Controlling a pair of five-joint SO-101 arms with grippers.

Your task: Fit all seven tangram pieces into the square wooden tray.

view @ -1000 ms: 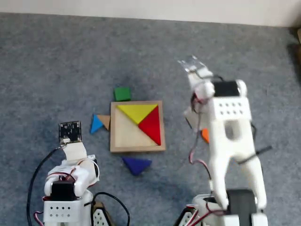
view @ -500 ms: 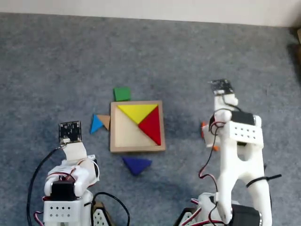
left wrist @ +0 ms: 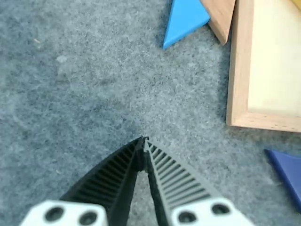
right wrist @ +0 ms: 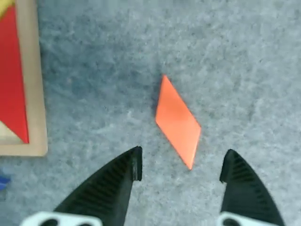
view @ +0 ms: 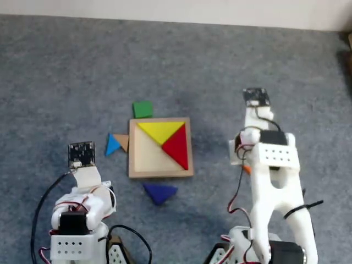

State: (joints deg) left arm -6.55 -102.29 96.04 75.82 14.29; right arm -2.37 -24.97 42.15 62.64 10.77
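The square wooden tray (view: 146, 158) holds a yellow triangle (view: 159, 131) and a red triangle (view: 177, 147). Around it on the carpet lie a green square (view: 143, 109), a light blue triangle (view: 112, 144) touching a tan triangle (view: 122, 142), and a dark blue triangle (view: 159, 192). An orange parallelogram (right wrist: 178, 121) lies flat to the right of the tray. My right gripper (right wrist: 182, 164) hangs open just above it, one finger to either side of its near tip. My left gripper (left wrist: 142, 141) is shut and empty over bare carpet, near the tray's corner (left wrist: 240, 103) and the light blue triangle (left wrist: 185, 19).
The right arm (view: 272, 165) stands over the carpet right of the tray and covers most of the orange piece (view: 246, 168) from above. The left arm (view: 82, 170) rests at the lower left. Grey carpet stretches open behind the tray.
The right arm has drawn back from its far stretch and swung over the orange parallelogram. The left arm and the pieces stayed put.
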